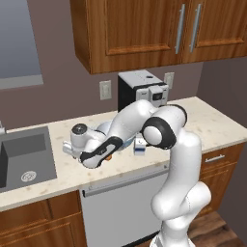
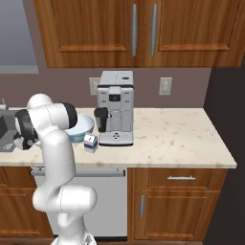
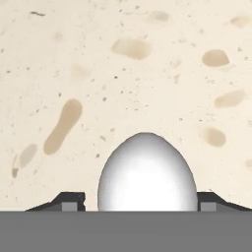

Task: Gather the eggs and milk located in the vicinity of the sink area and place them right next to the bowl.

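One white arm reaches low over a speckled beige counter (image 1: 207, 125), its hand close to the surface between the sink (image 1: 24, 159) and the bowl (image 2: 81, 127). In the hand view, one white egg (image 3: 146, 172) stands on the counter directly between the two dark fingertips of the gripper (image 3: 140, 204), a tip close at each side (whether they actually press on it cannot be told). A small orange spot (image 1: 109, 156), possibly the second egg, peeks out beside the forearm in the left base view. One milk carton (image 2: 90, 142), white with blue marks, stands upright just beside the bowl, in front of one coffee machine (image 2: 115, 107). Two wall sockets and two cabinet doors with metal handles sit above.
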